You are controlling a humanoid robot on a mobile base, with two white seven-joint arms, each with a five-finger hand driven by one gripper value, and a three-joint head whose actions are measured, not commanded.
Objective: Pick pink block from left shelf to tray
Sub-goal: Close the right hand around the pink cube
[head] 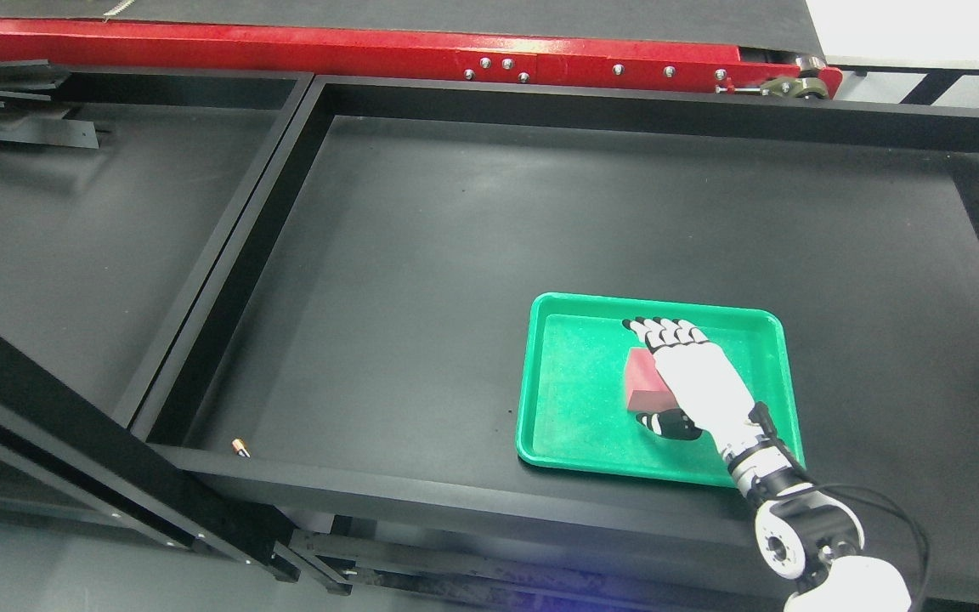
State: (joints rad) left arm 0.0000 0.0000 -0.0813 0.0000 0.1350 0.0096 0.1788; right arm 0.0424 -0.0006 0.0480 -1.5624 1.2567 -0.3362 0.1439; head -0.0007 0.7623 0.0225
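One pink block [647, 382], one green tray [566, 408], one robot hand [698, 374].

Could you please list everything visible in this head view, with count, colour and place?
pink block: one, pink, inside the tray, partly under the hand
tray: one, green, right of centre on the black surface
black bin: one, large, walled, holds the tray
small cylindrical object: one, orange-tipped, near front left corner of the bin
red beam: one, along the top, with bolts
right hand: one, white with black fingertips, over the block; grasp unclear
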